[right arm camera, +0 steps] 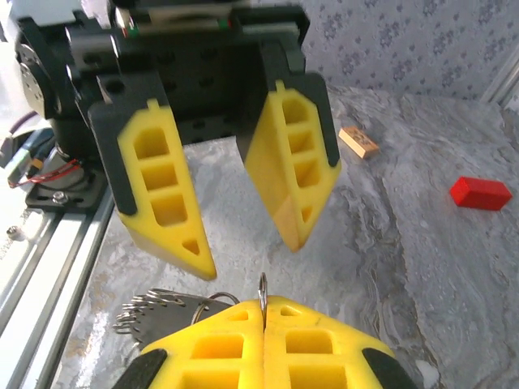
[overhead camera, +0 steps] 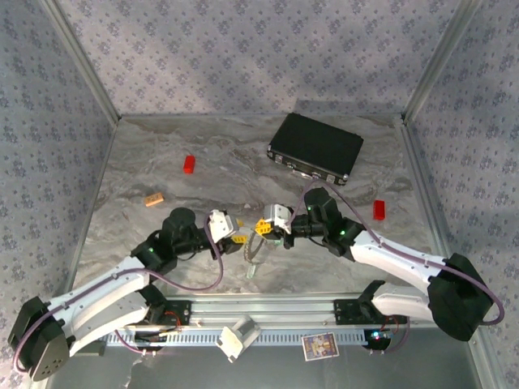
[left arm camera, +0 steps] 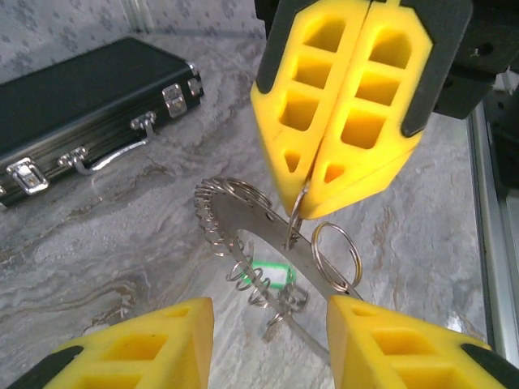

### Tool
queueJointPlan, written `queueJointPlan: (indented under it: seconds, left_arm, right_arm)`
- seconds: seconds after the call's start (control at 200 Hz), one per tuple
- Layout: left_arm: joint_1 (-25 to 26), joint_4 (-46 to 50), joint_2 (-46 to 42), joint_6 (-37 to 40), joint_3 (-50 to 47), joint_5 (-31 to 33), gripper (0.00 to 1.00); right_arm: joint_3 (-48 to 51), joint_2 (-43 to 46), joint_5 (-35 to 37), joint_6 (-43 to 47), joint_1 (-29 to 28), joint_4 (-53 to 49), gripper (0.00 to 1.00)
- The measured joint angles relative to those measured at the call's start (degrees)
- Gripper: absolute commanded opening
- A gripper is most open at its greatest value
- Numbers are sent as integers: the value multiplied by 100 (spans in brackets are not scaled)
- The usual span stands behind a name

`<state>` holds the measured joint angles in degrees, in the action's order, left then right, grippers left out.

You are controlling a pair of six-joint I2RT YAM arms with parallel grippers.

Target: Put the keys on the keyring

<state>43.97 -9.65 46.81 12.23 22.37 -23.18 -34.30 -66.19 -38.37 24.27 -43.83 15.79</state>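
Tabletop (overhead camera: 227, 154) of grey marbled stone, seen from above, with two robot arms meeting near its middle. On the left, the left gripper (overhead camera: 233, 235) has its yellow fingers partly open and holds nothing. Between the two grippers hangs the keyring (left arm camera: 243, 228), a thin silvery band fringed with small wire loops. On the right, the right gripper (left arm camera: 296, 212) has its fingers pressed together. It pinches one small loop at the keyring's upper edge, so the ring dangles from that single point.

The step in hand appears to be passing the ring from the right gripper to the left. To do it well, the left gripper should probably close gently on the band's free lower part, away from the pinched loop, without twisting it out of the right gripper's hold.

From the left wrist camera, the keyring lies just ahead of the open fingers, roughly centred in their gap and not touching them. One of the keys (left arm camera: 272, 277) shows its mint-green head among the lower loops. Whether it is already threaded, I cannot tell.
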Motion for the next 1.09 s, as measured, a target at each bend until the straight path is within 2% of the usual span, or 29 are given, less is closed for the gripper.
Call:
queueJointPlan:
  seconds: [0.235, 0.59, 0.865, 1.094]
  left_arm:
    - [0, -1287, 55, -227, -566, -48, 35]
    - [0, -2430, 363, -225, -870, -459, 29]
    - [0, -2804, 505, -227, -970, -743, 27]
    - [0, -3073, 551, -249, -979, -791, 19]
  right_arm:
    - [61, -7, -254, -245, 9, 372, 0]
    - [107, -35, -420, -356, -7, 575, 0]
    - [160, -35, -431, -393, -7, 632, 0]
    - [181, -35, -431, -398, -17, 669, 0]
